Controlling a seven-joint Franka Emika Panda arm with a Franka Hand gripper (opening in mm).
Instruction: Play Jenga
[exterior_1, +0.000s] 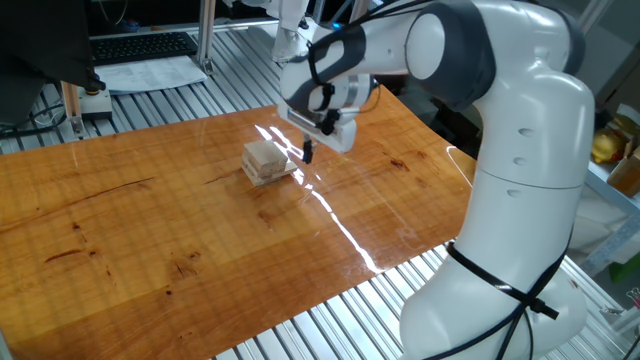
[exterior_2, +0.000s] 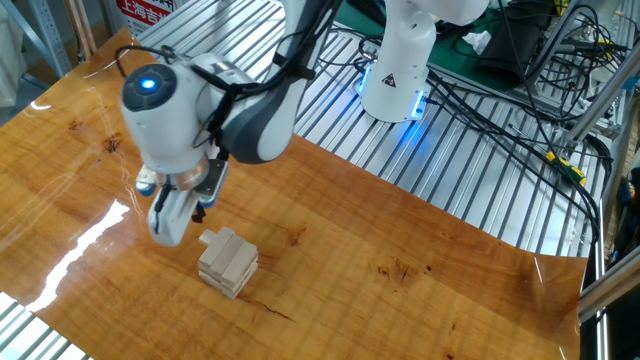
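Where the glare streak crosses the glossy wooden counter (exterior_1: 150, 220), the Jenga stack (exterior_1: 266, 162) sits as a low pile of pale, unpainted wooden blocks in crossed layers, and in the other fixed view the Jenga stack (exterior_2: 228, 263) shows one block low down jutting out past the layers above it. Just beside the stack, on the side facing the robot's base, hangs the end effector (exterior_1: 308, 152), its dark fingers pointing down toward the counter, close to the blocks but apart from them. The fingers appear to sit close together with nothing between them, though the other fixed view hides them behind the white hand of the end effector (exterior_2: 172, 222). The white Franka arm (exterior_1: 520, 170) arches over the counter from its base (exterior_2: 397, 70), whose ring glows blue. Around the counter runs a ribbed metal table (exterior_2: 450, 170) strewn with black cables (exterior_2: 500, 110).
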